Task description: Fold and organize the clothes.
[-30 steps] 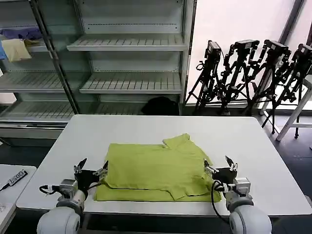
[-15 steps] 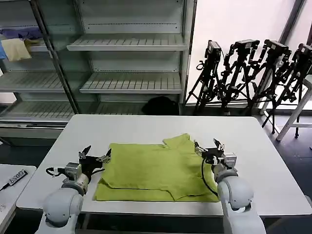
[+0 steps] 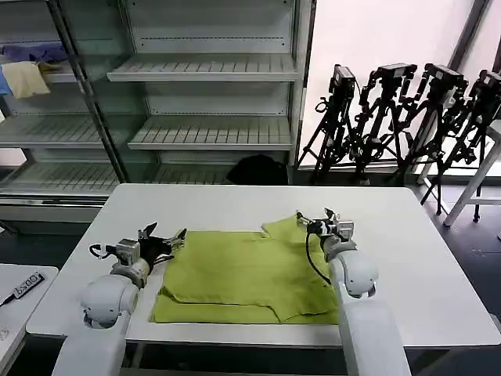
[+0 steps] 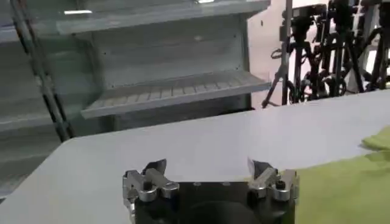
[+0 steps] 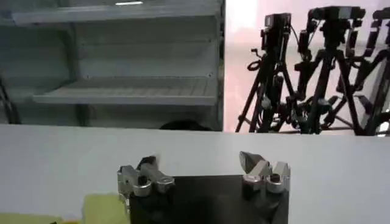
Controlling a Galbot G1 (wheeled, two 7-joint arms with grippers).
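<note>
Lime yellow-green cotton T-shirt lying partly folded on the near half of the white rectangular table, one sleeve flap jutting toward the far right. Left gripper at the shirt's far left corner, fingers spread wide, holding nothing. Right gripper over the sleeve flap, fingers likewise wide apart and empty. Grey metal shelving behind, black camera tripods beside it.
</note>
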